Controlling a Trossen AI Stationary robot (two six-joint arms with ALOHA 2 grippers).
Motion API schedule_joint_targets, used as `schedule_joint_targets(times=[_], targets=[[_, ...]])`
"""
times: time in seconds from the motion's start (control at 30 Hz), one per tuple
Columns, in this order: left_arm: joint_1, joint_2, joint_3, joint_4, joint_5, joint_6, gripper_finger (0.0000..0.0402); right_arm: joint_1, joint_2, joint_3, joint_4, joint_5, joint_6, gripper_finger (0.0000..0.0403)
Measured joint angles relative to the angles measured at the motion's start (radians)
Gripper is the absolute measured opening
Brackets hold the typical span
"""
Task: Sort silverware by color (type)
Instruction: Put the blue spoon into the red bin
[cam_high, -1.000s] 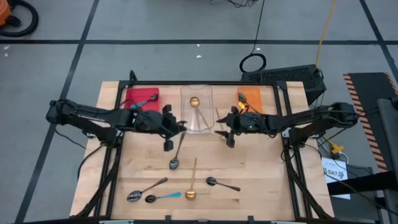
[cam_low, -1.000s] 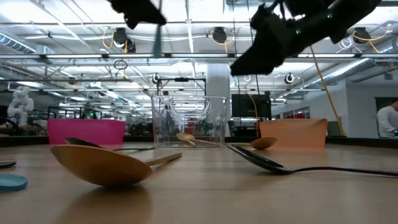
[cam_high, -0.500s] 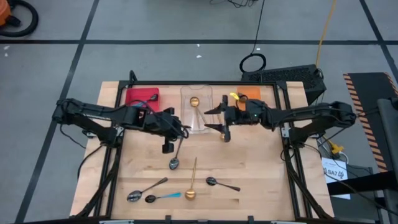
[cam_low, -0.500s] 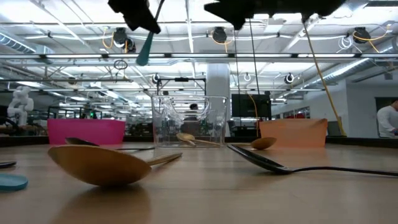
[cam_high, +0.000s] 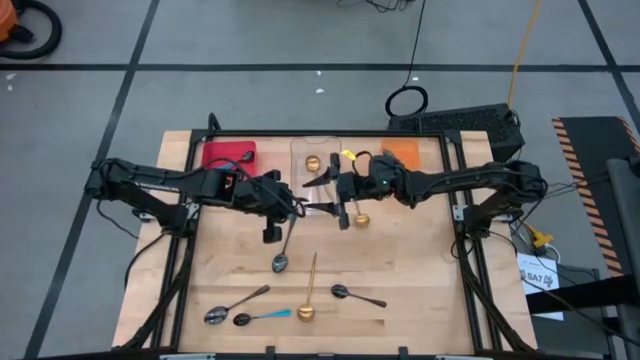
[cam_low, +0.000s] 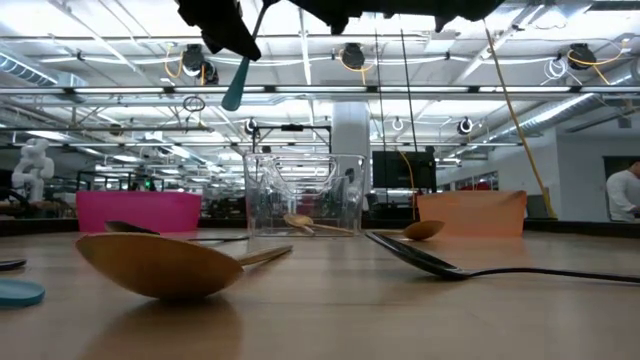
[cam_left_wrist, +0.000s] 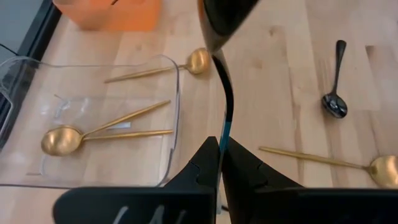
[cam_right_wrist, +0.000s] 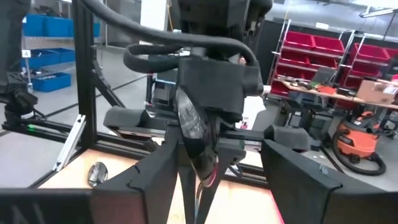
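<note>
1. From above, the left gripper (cam_high: 283, 205) reached in from the left over the middle of the wooden table (cam_high: 420, 270) and was clamped on the handle of a blue-handled, dark-bowled spoon (cam_high: 284, 243), whose bowl was up in the air between the right gripper's fingers. The right gripper (cam_high: 322, 196) stretched in from the right over the front edge of the clear plastic tray (cam_high: 300, 152), its fingers spread apart and just beside the left gripper. A red bin (cam_high: 229, 154) and an orange bin (cam_high: 403, 153) flanked the tray.
2. At table height, the left gripper (cam_low: 222, 20) hung near the top, the blue handle (cam_low: 236, 85) slanting down from it; a large gold spoon (cam_low: 165, 264) and a dark metal spoon (cam_low: 440, 265) lay in front.
3. In the left wrist view, the fingers (cam_left_wrist: 205, 163) were pinched together on the spoon's blue handle (cam_left_wrist: 224, 127); two gold spoons (cam_left_wrist: 93, 132) lay in the tray (cam_left_wrist: 175, 93).
4. In the right wrist view, the dark bowl (cam_right_wrist: 190, 121) stood between the widely parted fingers (cam_right_wrist: 146, 177), untouched by them
</note>
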Motion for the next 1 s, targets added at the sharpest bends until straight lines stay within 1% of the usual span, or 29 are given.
schedule_joint_targets(times=[0.13,0.2,0.27,0.37,0.53,0.6,0.83,1.0], targets=[[0.003,0.0,0.0,-0.002,0.0,0.003,0.0009,0.0,0.02,0.006,0.043,-0.01,0.0,0.0218],[0.003,0.0,0.0,-0.001,0.0,0.003,0.0009,0.0,0.022,0.006,0.06,-0.011,0.0,0.0206],[0.004,0.0,0.0,0.0,-0.001,0.003,0.0009,0.0,0.022,0.006,0.071,-0.01,0.0,0.0185],[0.005,0.0,0.0,0.002,-0.002,0.003,0.0009,0.0,0.022,0.006,0.074,-0.01,-0.001,0.0137],[0.015,0.0,-0.001,0.014,-0.005,-0.006,0.0009,0.0,0.022,0.006,0.079,-0.003,-0.014,0.0038],[0.021,0.0,-0.001,0.02,0.0,-0.017,0.0009,-0.001,0.022,0.007,0.083,0.005,-0.035,0.0016],[0.032,0.0,-0.001,0.016,0.003,-0.03,0.0011,-0.001,0.022,0.007,0.074,0.013,-0.042,0.001],[0.029,0.0,-0.001,0.021,0.009,-0.035,0.0042,-0.001,0.022,0.007,0.074,0.012,-0.054,0.0002]])
